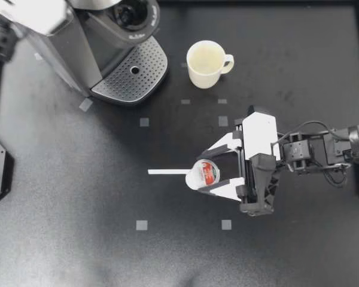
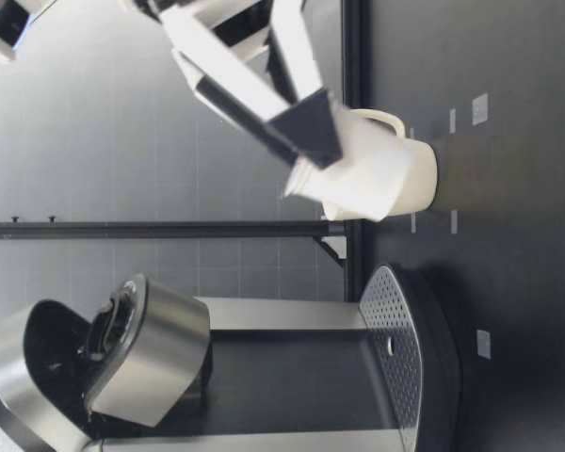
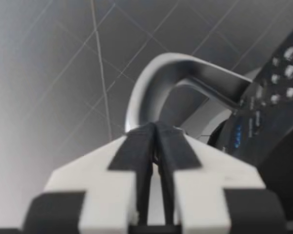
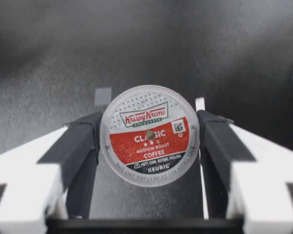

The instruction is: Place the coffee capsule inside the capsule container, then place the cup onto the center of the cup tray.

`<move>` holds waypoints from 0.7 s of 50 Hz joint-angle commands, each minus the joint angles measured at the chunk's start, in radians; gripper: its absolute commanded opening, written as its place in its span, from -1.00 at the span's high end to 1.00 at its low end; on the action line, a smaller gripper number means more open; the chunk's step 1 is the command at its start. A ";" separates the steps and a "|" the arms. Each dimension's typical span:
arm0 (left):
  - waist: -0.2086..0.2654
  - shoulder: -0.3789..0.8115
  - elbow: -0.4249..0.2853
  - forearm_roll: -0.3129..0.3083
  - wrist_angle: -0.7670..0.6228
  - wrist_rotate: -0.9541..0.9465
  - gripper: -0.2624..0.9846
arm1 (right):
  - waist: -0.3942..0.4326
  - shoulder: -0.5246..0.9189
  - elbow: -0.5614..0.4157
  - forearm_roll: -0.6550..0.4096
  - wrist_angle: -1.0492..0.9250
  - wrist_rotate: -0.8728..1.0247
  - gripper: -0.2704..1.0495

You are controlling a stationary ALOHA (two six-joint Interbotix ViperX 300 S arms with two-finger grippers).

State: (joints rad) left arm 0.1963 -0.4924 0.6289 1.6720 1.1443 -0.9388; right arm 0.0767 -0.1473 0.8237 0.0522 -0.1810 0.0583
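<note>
The right gripper (image 1: pixel 206 168) is reaching in over the middle of the black table (image 1: pixel 78 209) and is gripping the coffee capsule (image 1: pixel 206 174) between its two fingers, which are standing about a capsule's width apart. In the right wrist view both dark pads (image 4: pixel 78 141) are pressing against the capsule's rim (image 4: pixel 149 135) from opposite sides. Its red and white foil lid is facing back toward the wrist, and its body is pointing away from the arm. From above, the capsule is sitting over the near end of a thin white strip (image 1: pixel 167 172) lying on the table. In the low view a gripper (image 2: pixel 306 141) is hanging above the table surface, in front of the cup (image 2: pixel 395 174). I cannot tell there what it is carrying. The cup (image 1: pixel 206 63) is standing upright on the table, well apart from the capsule and just beside the coffee machine (image 1: pixel 102 42), with its pale inside looking empty. The cup tray (image 1: pixel 134 75) at the foot of the machine is showing its bare perforated plate. Above it the capsule container (image 1: pixel 131 15) is standing open as a dark round chamber, and I cannot tell what is inside it. The left gripper (image 3: pixel 156 141) is pointing at the machine's curved silver handle (image 3: pixel 166 73), with its fingers pressed together on nothing.
</note>
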 commanded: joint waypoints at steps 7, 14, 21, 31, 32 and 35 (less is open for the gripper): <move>0.060 -0.063 0.014 0.006 -0.081 -0.063 0.37 | -0.011 -0.038 -0.038 0.000 -0.029 -0.006 -0.22; 0.077 -0.080 0.018 -0.002 -0.114 -0.084 0.37 | -0.035 -0.064 -0.051 0.000 -0.061 -0.006 -0.22; 0.084 -0.083 0.031 -0.015 -0.143 -0.098 0.37 | -0.077 -0.103 -0.055 -0.002 -0.137 -0.014 -0.22; 0.092 -0.084 0.043 -0.018 -0.144 -0.118 0.37 | -0.173 -0.163 -0.058 -0.003 -0.333 -0.037 -0.22; 0.092 -0.086 0.044 -0.018 -0.144 -0.118 0.37 | -0.186 -0.166 -0.058 -0.003 -0.350 -0.041 -0.22; 0.094 -0.086 0.046 -0.018 -0.144 -0.118 0.37 | -0.216 -0.169 -0.063 -0.003 -0.393 -0.049 -0.22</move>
State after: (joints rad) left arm 0.2592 -0.5706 0.6796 1.6598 0.9940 -1.0508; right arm -0.1043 -0.2899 0.7885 0.0506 -0.5170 0.0138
